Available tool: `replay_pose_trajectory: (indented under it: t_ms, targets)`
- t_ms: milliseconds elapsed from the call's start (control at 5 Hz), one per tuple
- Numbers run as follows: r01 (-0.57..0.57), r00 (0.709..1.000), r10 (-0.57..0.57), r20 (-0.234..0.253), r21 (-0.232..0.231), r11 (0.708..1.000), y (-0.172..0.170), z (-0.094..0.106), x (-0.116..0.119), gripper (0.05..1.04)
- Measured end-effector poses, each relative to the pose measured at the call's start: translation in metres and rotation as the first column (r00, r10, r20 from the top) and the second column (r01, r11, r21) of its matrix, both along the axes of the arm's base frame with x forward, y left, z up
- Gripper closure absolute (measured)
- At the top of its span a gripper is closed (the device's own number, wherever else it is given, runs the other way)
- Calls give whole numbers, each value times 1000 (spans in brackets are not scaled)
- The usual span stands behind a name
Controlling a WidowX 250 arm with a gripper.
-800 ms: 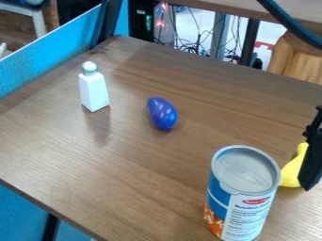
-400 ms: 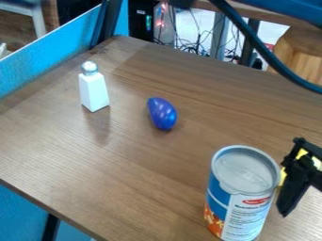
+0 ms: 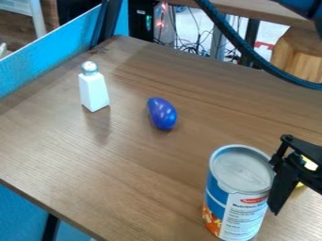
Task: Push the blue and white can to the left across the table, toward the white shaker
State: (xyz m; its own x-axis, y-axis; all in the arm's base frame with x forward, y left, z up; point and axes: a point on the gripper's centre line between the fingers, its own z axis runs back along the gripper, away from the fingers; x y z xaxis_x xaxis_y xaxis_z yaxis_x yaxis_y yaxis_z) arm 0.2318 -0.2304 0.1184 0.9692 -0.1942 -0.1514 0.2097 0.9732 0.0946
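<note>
Can (image 3: pixel 236 193): upright on the tabletop (image 3: pixel 125 169), lower right
Gripper (image 3: pixel 281 197): at the can's right edge; contact unclear
Jaws: open
Yellow object (image 3: pixel 300 185): mostly hidden by the gripper
Blue object (image 3: pixel 163 114): smooth, lying well apart, up and left of the can
White shaker (image 3: pixel 94 92): upright, silver-topped, farther left
Cable (image 3: pixel 242 47): hangs across the upper right

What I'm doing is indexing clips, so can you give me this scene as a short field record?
surface: brown wooden table
gripper: at the right, close beside the can; contact unclear
can: upright, blue and white label
yellow object: mostly hidden behind the gripper
purple-blue object: lying near the middle
shaker: white, silver top, upright, upper left
</note>
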Motion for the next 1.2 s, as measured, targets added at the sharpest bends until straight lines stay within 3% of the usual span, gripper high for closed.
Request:
replay_pose_trajectory:
  t_ms: [400,600,800,1200]
  targets:
    - [-124,992,127,-30,85,989,30,-3,9,79]
    - [-262,965,264,-6,113,958,71,-21,30,79]
    - [-400,916,402,-4,88,912,106,-26,47,79]
    - [-504,861,508,-11,108,857,140,-26,52,81]
